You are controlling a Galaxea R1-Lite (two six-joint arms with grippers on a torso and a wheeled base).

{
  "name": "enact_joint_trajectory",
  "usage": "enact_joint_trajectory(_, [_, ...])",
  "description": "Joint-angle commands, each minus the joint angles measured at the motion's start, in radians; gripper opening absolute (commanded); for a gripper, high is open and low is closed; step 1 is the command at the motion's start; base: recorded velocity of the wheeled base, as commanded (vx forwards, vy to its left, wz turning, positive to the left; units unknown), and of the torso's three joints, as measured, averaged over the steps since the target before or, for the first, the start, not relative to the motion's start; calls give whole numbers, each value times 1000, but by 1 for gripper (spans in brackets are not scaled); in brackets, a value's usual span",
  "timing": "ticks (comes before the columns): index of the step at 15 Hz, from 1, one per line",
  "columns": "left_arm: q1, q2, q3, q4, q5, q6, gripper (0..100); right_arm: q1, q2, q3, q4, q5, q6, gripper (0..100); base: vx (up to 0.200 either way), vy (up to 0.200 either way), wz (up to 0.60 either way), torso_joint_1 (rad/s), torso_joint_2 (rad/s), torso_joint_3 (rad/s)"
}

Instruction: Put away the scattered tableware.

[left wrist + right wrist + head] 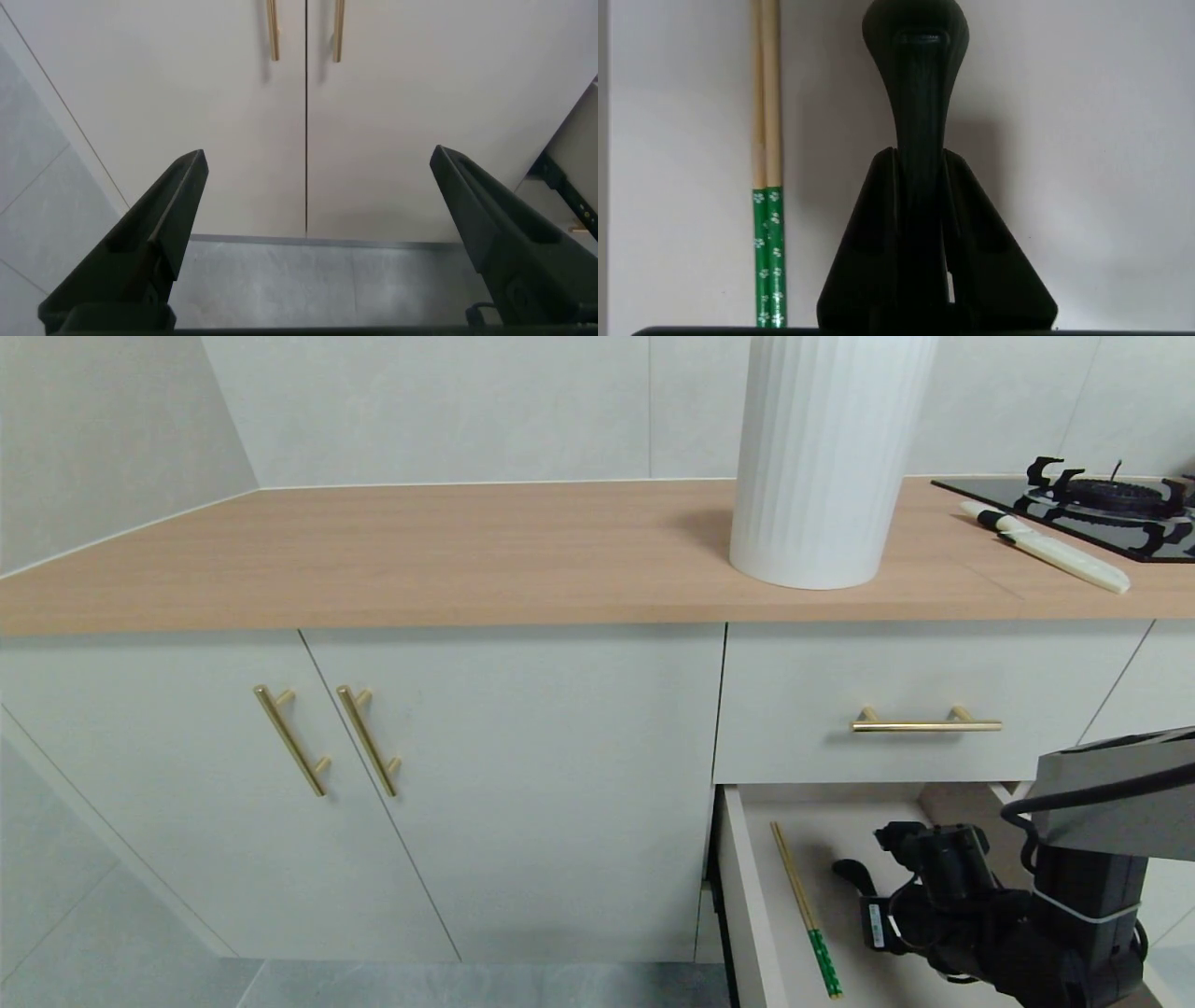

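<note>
A black spoon [915,56] is held by its handle in my right gripper [922,187], which is opening to let it go. Both are inside the open drawer [742,887] at the lower right, the spoon's bowl [851,875] at the drawer floor. A pair of wooden chopsticks with green ends [805,915] lies in the drawer along its left wall, beside the spoon [766,187]. A white knife with a black band [1046,549] lies on the wooden counter [420,551] at the right. My left gripper [318,163] is open and holds nothing, low in front of the cabinet doors.
A tall white ribbed container [822,457] stands on the counter near its front edge. A black gas hob [1102,509] sits at the far right. A shut drawer with a brass handle [924,723] is just above the open one. Two cabinet doors with brass handles [327,737] are at the left.
</note>
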Motion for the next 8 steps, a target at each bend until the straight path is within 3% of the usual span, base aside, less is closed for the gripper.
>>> enact_joint_trajectory(1, [0, 0, 0, 0, 0, 0, 100, -1, 1, 0, 0, 0, 0, 100, 0, 0, 0, 0, 0, 0])
enact_joint_trajectory(8, [0, 0, 0, 0, 0, 0, 100, -1, -28, 8, 0, -2, 0, 100, 0, 0, 0, 0, 0, 0])
